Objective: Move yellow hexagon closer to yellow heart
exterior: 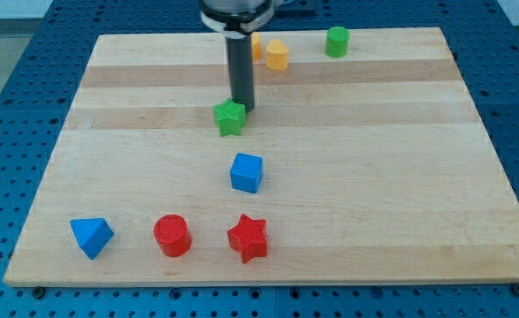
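Observation:
Two yellow blocks sit close together near the view's top centre. One yellow block shows fully and has a rounded top. The other yellow block is just to its left, mostly hidden behind my rod, and its shape cannot be made out. My tip is below both of them, touching or just beside the upper right edge of a green star. The tip is apart from both yellow blocks.
A green cylinder stands at the top right. A blue cube lies at the centre. A blue triangle, a red cylinder and a red star line the bottom of the wooden board.

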### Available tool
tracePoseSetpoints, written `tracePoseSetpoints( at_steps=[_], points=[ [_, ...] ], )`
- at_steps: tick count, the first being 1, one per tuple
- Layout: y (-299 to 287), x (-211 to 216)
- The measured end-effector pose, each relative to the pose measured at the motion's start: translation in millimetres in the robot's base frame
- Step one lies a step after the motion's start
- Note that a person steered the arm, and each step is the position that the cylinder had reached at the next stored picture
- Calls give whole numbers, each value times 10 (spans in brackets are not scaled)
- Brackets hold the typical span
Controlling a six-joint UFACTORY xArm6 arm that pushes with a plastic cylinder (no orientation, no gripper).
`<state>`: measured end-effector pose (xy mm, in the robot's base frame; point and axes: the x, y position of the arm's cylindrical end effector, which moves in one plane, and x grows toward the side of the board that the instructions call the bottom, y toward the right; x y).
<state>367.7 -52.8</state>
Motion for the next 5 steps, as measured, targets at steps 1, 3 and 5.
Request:
tracePoseSetpoints(
  at_steps=[1,3,5],
  points=[
    [-218,0],
    [278,-280],
    [1843,-684]
  ],
)
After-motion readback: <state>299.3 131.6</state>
